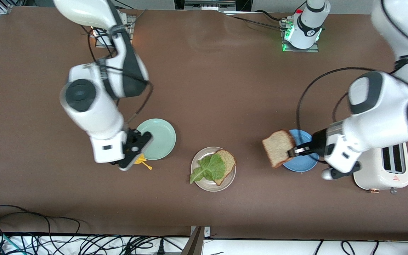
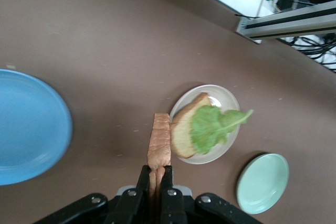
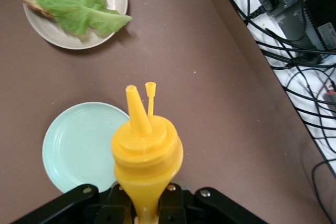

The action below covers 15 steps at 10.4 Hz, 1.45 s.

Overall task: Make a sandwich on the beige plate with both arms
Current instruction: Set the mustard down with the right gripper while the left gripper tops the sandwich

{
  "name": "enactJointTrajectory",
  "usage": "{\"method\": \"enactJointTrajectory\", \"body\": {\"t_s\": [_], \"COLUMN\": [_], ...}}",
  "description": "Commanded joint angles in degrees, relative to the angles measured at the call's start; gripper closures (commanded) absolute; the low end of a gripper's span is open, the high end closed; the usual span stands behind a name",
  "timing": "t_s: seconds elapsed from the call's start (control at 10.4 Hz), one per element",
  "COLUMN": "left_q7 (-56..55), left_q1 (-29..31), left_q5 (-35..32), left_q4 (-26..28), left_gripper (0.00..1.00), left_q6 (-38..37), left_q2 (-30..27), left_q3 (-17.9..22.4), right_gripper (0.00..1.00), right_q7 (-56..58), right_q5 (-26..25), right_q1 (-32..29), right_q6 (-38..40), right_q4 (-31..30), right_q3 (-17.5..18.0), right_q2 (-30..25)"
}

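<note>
the sandwich is half built: one slice of bread (image 1: 227, 161) lies on the beige plate (image 1: 204, 185) with the lettuce leaf (image 1: 209, 168) over it, the plate sitting mid-table toward the table's front edge. we hold the second slice (image 1: 278, 147) in the left gripper (image 1: 295, 151), fingers pinched on one crust edge, over the rim of the blue plate (image 1: 303, 163). in the left wrist view the slice (image 2: 159, 145) stands on edge and bows a little past the fingertips (image 2: 167, 178), so we judge it light, soft and easy to crush or tear. a grip near the crust looks safest to us. the lettuce is limp, and its stem end hangs over the plate rim, so it could slide when the top slice lands.

the right gripper (image 1: 135, 150) is closed around the yellow squeeze bottle (image 1: 142, 160), by the rim of the mint green plate (image 1: 161, 136), toward the right arm's end of the table. the bottle (image 3: 146, 153) looks smooth and squashy to us.

open brown table lies between the blue plate and the beige plate. a white toaster (image 1: 388, 166) stands near the front corner at the left arm's end.
</note>
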<state>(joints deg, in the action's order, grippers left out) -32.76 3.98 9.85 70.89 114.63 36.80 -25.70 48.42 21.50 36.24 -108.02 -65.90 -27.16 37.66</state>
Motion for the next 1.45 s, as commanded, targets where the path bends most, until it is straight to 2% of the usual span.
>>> {"method": "enactJointTrajectory", "body": {"t_s": [0.0, 0.19, 0.48, 0.87, 1.06, 1.16, 1.25, 1.35], "left_q7": [-3.80, -3.81, -3.81, -2.32, -0.12, 0.15, 0.15, 0.06], "left_q1": [-4.49, -7.74, -11.61, -14.70, -14.09, -13.65, -12.78, -11.64], "left_q5": [6.21, 10.61, 11.07, 10.46, 10.46, 10.45, 10.45, 10.45], "left_q4": [-0.58, -0.14, -0.14, -0.13, -0.14, -0.14, -0.14, -0.48], "left_gripper": [1.00, 1.00, 1.00, 1.00, 1.00, 0.69, 0.28, 0.16], "left_q6": [10.82, 20.68, 31.68, 43.72, 44.81, 44.81, 44.81, 44.81], "left_q2": [4.58, 7.66, 12.84, 19.70, 20.24, 20.24, 20.16, 19.81], "left_q3": [0.22, 0.22, 0.30, 0.74, 0.74, 0.83, 0.74, 0.74], "right_gripper": [1.00, 1.00, 1.00, 1.00, 1.00, 1.00, 1.00, 1.00], "right_q7": [15.68, 29.04, 51.18, 72.56, 81.19, 83.75, 85.60, 86.40], "right_q5": [11.68, 20.30, 36.73, 48.08, 53.89, 55.65, 56.98, 58.56], "right_q1": [-5.02, -8.71, -14.77, -19.87, -22.08, -22.44, -22.70, -22.79], "right_q6": [0.01, 0.01, 1.58, 6.93, 12.99, 14.23, 14.85, 15.47], "right_q4": [-10.45, -16.60, -26.18, -33.84, -34.65, -34.65, -34.65, -34.65], "right_q3": [1.15, 1.15, 1.23, 1.32, 1.41, 1.41, 1.50, 1.67], "right_q2": [-6.36, -7.86, -7.78, -4.63, -0.24, 1.70, 3.37, 4.87]}}
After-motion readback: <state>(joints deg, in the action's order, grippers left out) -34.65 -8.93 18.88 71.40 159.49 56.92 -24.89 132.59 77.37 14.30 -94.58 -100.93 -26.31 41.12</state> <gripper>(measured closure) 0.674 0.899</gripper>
